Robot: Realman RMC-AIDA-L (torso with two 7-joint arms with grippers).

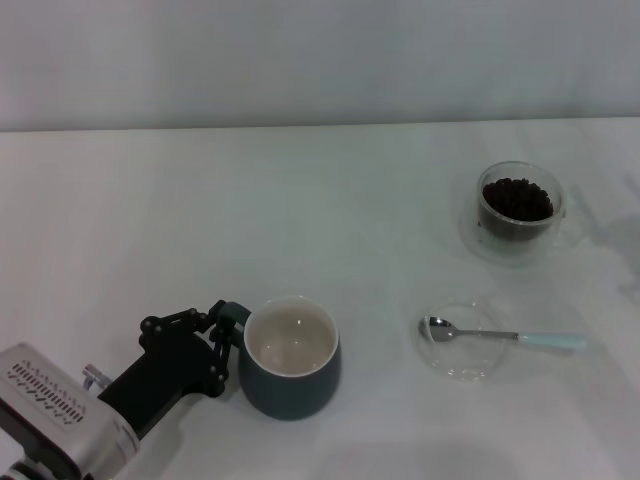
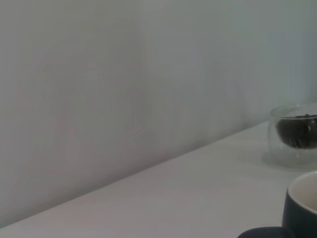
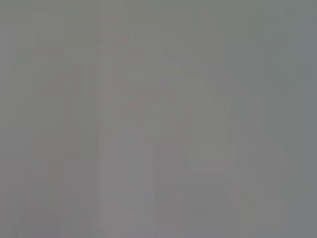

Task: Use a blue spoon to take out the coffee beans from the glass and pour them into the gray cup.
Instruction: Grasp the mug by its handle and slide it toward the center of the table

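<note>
The gray cup point(image 1: 290, 358), dark blue-gray with a cream inside, stands at the front centre-left and looks empty. My left gripper point(image 1: 226, 338) is at its left side, fingers closed around the small handle. The cup's rim also shows in the left wrist view point(image 2: 301, 206). The glass point(image 1: 518, 215) stands at the back right with coffee beans point(image 1: 517, 198) heaped in it; it shows in the left wrist view point(image 2: 293, 135) too. The blue spoon point(image 1: 505, 336) lies at the front right, its silver bowl over a flat glass dish, its pale blue handle pointing right. My right gripper is out of view.
A flat clear glass dish point(image 1: 462, 362) lies under the spoon's bowl. The white table point(image 1: 300, 220) meets a pale wall at the back. The right wrist view shows only a plain grey surface.
</note>
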